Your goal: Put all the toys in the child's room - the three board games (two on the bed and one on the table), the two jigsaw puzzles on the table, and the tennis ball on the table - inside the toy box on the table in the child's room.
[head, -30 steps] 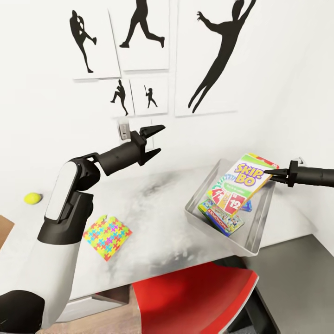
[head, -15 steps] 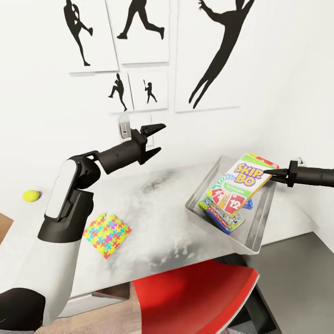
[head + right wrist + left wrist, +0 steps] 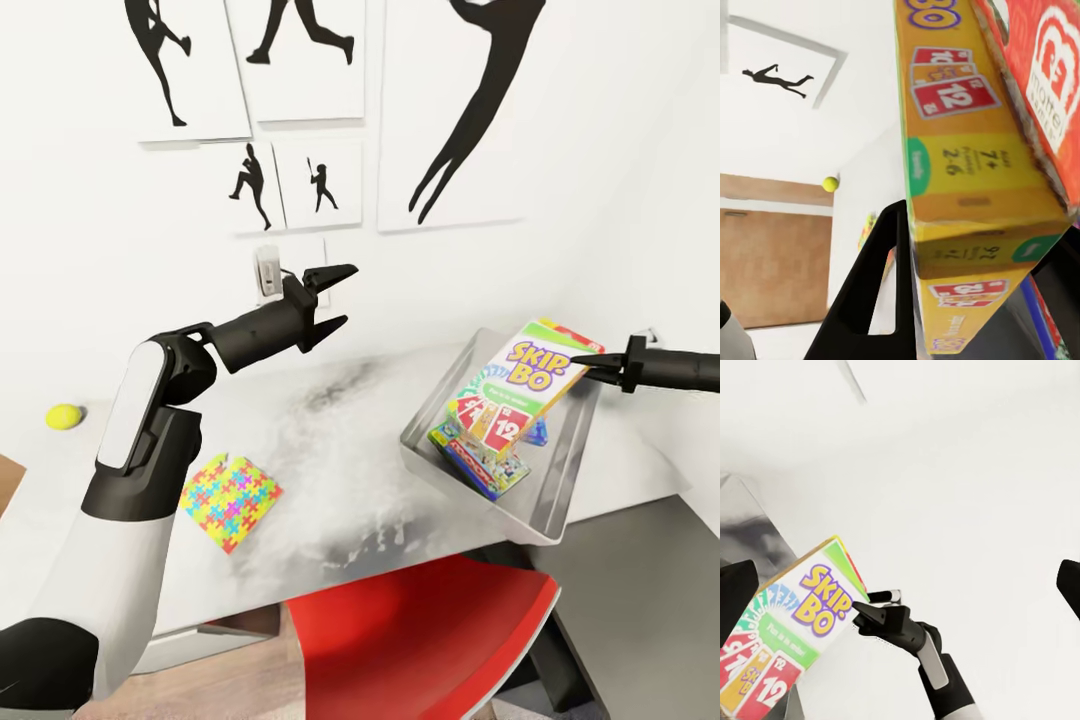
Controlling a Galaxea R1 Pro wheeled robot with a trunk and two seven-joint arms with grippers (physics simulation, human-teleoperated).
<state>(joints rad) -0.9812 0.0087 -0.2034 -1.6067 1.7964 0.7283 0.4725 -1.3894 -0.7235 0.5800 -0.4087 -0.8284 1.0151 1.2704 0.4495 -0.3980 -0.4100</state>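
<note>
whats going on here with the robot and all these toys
The robot's right tool is shut on the top corner of a yellow-green-red Skip-Bo game box, tilted over a light grey flared bin where two other game boxes already lie. Its left tool hangs open above the pale grey desk. A multicoloured puzzle sheet and a small yellow-green ball lie on the desk.

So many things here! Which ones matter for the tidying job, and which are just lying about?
Part of the job:
- Skip-Bo game box, gripped by the right gripper
- Monopoly box in the toy box
- jigsaw puzzle
- tennis ball

Just there:
- red chair
- silhouette pictures
- wall socket
</note>
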